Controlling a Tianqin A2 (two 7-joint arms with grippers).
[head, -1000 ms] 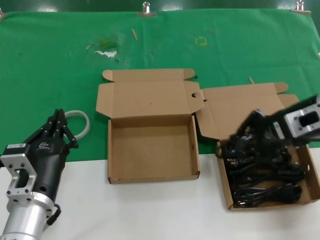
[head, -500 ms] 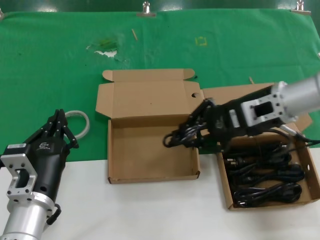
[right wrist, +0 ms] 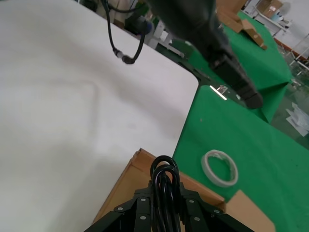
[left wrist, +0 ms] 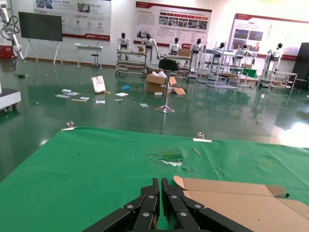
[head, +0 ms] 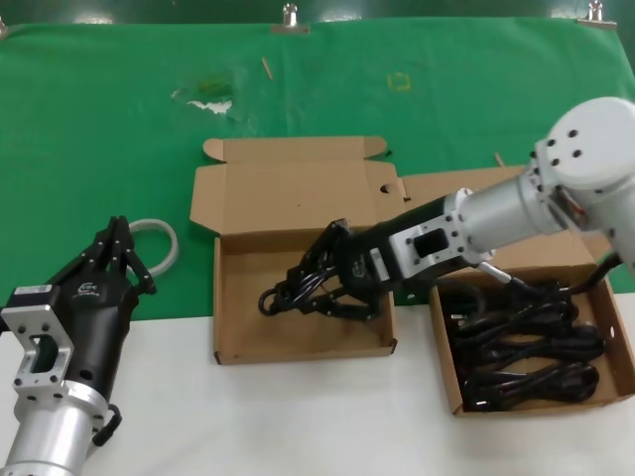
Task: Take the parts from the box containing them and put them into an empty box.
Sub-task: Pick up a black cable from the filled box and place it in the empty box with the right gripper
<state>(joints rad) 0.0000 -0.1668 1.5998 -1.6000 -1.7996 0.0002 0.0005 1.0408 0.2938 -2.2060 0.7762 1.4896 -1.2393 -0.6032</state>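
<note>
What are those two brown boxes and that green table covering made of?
Both the empty box and the box of cords look like plain matte cardboard: brown, with folded flaps and thin raw edges. The green cover seems to be cloth or felt, dull and clipped at its far edge.

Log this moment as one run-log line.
right gripper: shut on cord, over empty box | left gripper: idle, shut, table's left | source box: cords remain
</note>
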